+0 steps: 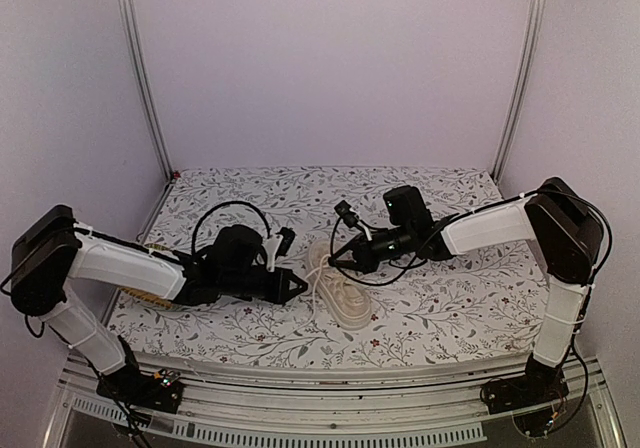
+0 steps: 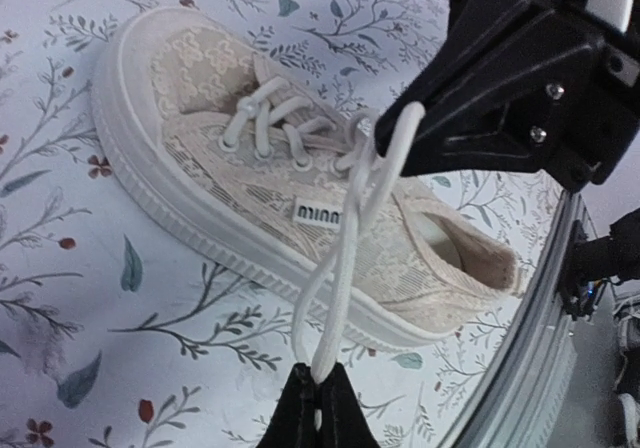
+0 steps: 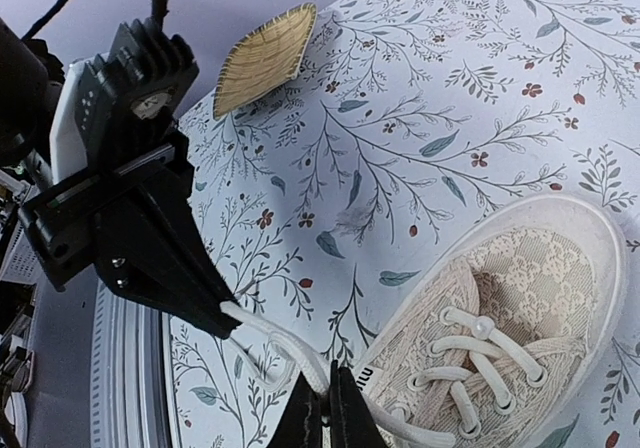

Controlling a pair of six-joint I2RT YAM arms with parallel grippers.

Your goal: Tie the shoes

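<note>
The cream lace sneaker lies on the floral cloth between my arms, and it also shows in the left wrist view and the right wrist view. My left gripper is shut on a loop of the pale lace, which is drawn out from the eyelets to the shoe's side. Its tips pinch the loop's end. My right gripper is shut on the lace just beside the shoe's side label. Its tips stand close to the left gripper's tip.
A floral cloth covers the table. A flat yellow woven mat lies far off on the cloth behind my left arm. The table's metal front rail runs close behind the shoe's heel. Grey walls and frame posts enclose the space.
</note>
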